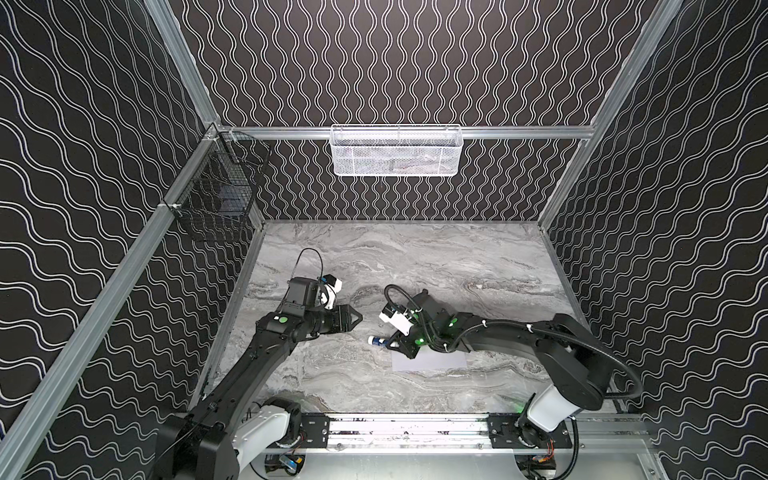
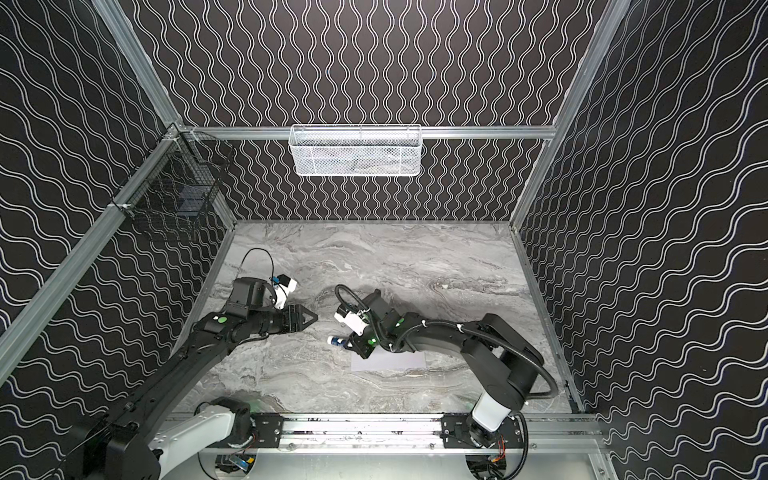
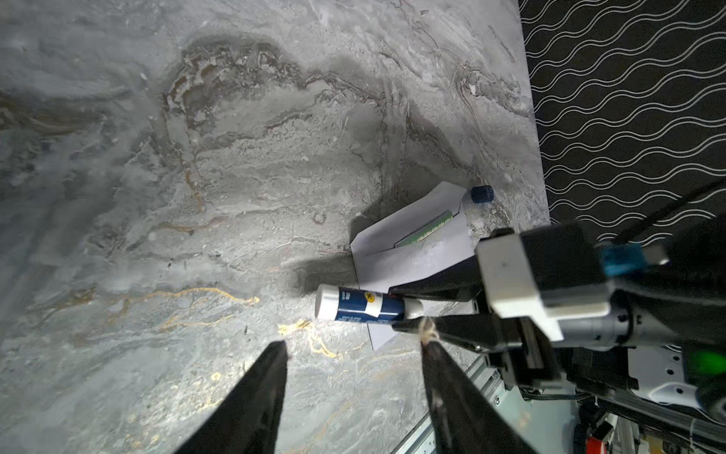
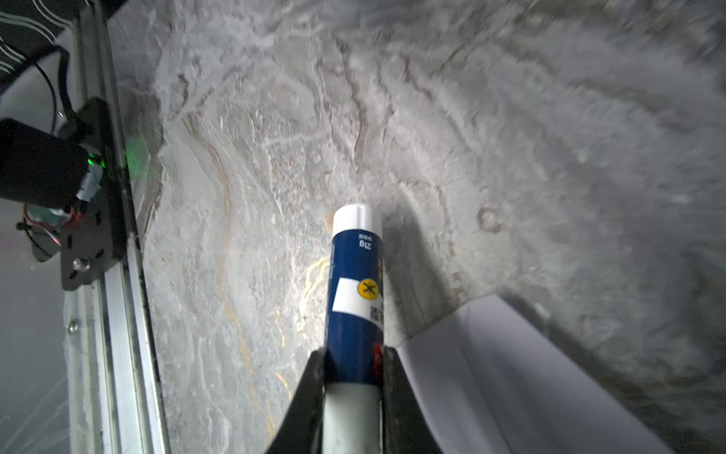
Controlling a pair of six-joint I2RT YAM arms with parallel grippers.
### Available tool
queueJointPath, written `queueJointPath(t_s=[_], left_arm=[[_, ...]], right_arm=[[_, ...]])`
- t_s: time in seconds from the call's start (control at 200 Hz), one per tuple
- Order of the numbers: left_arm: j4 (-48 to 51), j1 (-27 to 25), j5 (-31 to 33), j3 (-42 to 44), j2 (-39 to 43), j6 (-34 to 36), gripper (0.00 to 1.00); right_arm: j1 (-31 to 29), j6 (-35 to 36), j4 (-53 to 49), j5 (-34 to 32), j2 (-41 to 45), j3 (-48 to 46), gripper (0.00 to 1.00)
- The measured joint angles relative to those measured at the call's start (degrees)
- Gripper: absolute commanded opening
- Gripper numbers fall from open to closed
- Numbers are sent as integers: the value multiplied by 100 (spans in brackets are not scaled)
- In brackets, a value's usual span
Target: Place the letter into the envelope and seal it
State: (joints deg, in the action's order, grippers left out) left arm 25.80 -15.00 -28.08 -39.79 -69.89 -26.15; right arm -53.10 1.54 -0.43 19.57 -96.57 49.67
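The pale envelope (image 1: 432, 359) (image 2: 390, 359) (image 3: 393, 251) (image 4: 510, 373) lies flat on the marble table, partly under my right arm. Its flap stands open. The letter (image 3: 426, 232) shows only as a green-bordered edge in the envelope's mouth. My right gripper (image 1: 390, 343) (image 3: 395, 308) (image 4: 352, 353) is shut on a blue and white glue stick (image 1: 376, 340) (image 2: 336, 340) (image 3: 353, 304) (image 4: 355, 283), which points out past the envelope's left corner, low over the table. My left gripper (image 1: 357, 319) (image 2: 313, 318) (image 3: 353, 346) hangs open and empty, left of the stick.
A small dark blue cap (image 3: 481, 193) stands on the table at the envelope's far corner. A white mesh basket (image 1: 397, 150) hangs on the back wall and a black wire basket (image 1: 216, 195) on the left wall. The metal rail (image 1: 415, 430) runs along the front edge.
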Motion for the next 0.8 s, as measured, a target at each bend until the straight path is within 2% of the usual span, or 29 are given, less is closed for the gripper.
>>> queueJointPath(t_s=[0.105, 0.19, 0.305, 0.415, 0.49, 0.55, 0.716, 0.801], left_arm=[[-116, -2, 74, 413, -153, -444, 59], [-208, -2, 179, 704, -68, -846, 60], [-326, 31, 350, 791, 144, -1147, 61], [-337, 122, 529, 767, 286, -1268, 63], [-332, 188, 570, 754, 350, -1268, 63], [-313, 232, 619, 752, 393, -1268, 63], [-212, 306, 664, 721, 474, -1263, 63], [-153, 313, 684, 680, 514, -1235, 63]], right_arm=[[-321, 52, -190, -240, -389, 205, 0], [-481, 87, -280, -470, -560, 345, 10], [-664, 142, -289, -809, -688, 503, 28], [-813, 284, -415, -1193, -872, 638, 38], [-905, 284, -474, -1403, -955, 743, 42], [-984, 286, -474, -1604, -1023, 787, 39], [-1040, 254, -452, -1910, -1220, 1056, 14], [-1032, 210, -483, -1906, -1152, 1078, 6]])
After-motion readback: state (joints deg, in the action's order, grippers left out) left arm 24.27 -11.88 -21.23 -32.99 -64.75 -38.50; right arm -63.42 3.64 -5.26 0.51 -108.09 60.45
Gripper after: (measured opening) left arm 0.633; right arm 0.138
